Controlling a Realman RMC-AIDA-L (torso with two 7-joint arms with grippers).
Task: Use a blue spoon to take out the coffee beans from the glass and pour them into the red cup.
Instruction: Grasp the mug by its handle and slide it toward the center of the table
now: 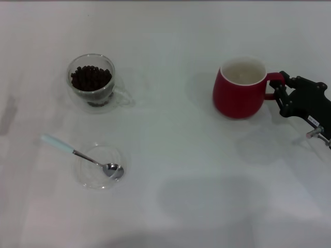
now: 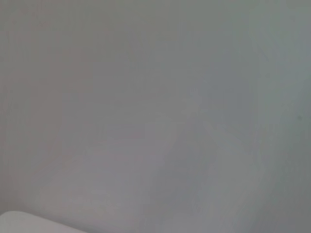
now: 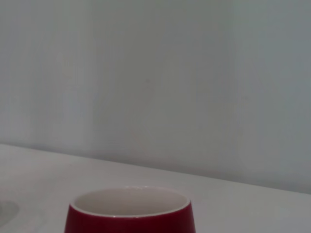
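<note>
The left gripper is out of every view; the left wrist view shows only blank wall. The right gripper (image 1: 276, 88) is cut off at the head view's right edge, its fingers clamped on the handle of the one red cup (image 1: 240, 88). One glass (image 1: 93, 81) of coffee beans (image 1: 91, 77) is seen far left. One blue spoon (image 1: 83, 155) rests with its bowl in one clear dish (image 1: 85, 173) on the white table (image 1: 170, 170).

Blue spoon (image 1: 83, 155), bowl resting in shallow dish; glass (image 1: 93, 82) upright, filled with coffee beans (image 1: 91, 77); red cup (image 1: 240, 88) upright, white interior empty, well apart.
</note>
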